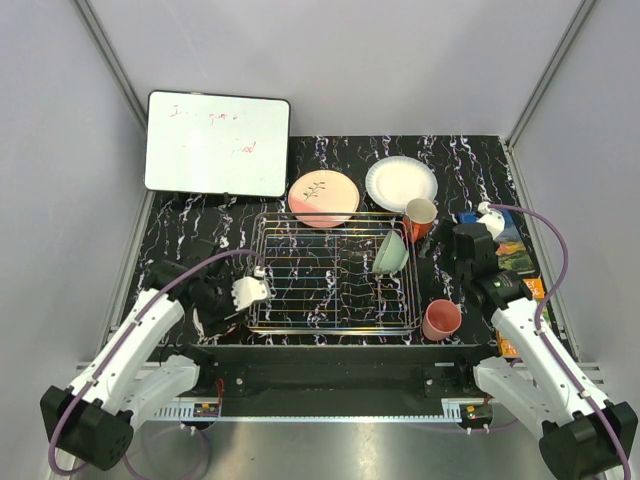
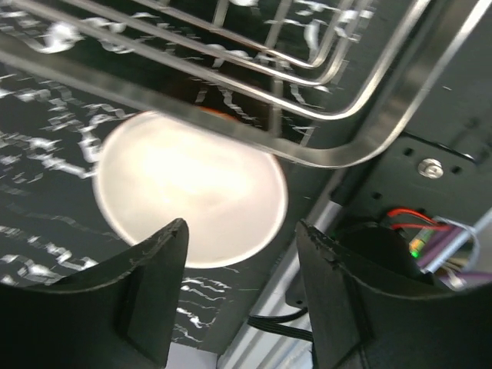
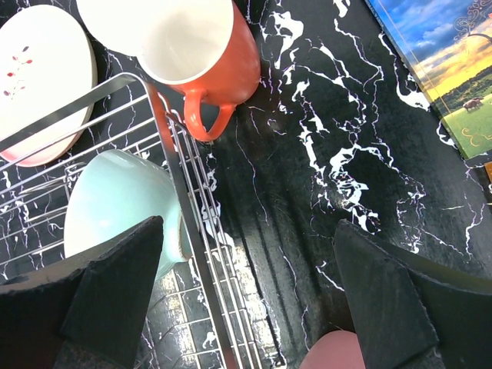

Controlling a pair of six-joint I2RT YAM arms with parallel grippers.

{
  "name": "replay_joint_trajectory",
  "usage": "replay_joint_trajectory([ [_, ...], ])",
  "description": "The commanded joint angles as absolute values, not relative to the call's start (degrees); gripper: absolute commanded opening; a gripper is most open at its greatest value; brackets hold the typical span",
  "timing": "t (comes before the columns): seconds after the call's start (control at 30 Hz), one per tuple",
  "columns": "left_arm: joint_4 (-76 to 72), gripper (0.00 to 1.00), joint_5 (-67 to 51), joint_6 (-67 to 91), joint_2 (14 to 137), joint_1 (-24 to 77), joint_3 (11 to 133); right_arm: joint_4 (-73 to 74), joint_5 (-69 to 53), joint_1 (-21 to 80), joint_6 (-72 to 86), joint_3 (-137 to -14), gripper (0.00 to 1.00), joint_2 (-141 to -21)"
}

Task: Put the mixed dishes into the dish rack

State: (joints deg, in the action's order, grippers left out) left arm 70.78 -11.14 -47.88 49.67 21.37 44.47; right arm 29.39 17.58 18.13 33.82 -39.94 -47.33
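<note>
The dish rack (image 1: 335,270) stands mid-table with the pale green bowl (image 1: 391,252) tilted inside its right end. The orange mug (image 1: 419,217) stands just outside its far right corner, and the pink cup (image 1: 441,319) by its near right corner. The leaf-sprig plate (image 1: 323,197) and the white plate (image 1: 401,183) lie behind the rack. My left gripper (image 1: 212,312) is open at the rack's left near corner, above the white-inside orange bowl (image 2: 188,196). My right gripper (image 3: 246,292) is open and empty over bare table between the rack's right edge (image 3: 188,223) and the pink cup (image 3: 338,355).
A whiteboard (image 1: 217,143) leans at the back left. Colourful books (image 1: 515,255) lie along the right edge, one also showing in the right wrist view (image 3: 438,61). The rack's wire corner (image 2: 307,115) runs just above the bowl in the left wrist view.
</note>
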Motion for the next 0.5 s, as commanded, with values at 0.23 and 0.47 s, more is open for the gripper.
replay_joint_trajectory([
  [0.23, 73.74, 0.71, -18.72, -49.75, 53.78, 21.18, 42.89, 27.60, 20.92, 18.63, 33.22, -41.31, 1.00, -48.16],
  [0.47, 72.25, 0.68, -14.52, -43.69, 59.58, 22.06, 43.68, 28.04, 21.88, 18.72, 33.40, -40.61, 1.00, -47.11],
])
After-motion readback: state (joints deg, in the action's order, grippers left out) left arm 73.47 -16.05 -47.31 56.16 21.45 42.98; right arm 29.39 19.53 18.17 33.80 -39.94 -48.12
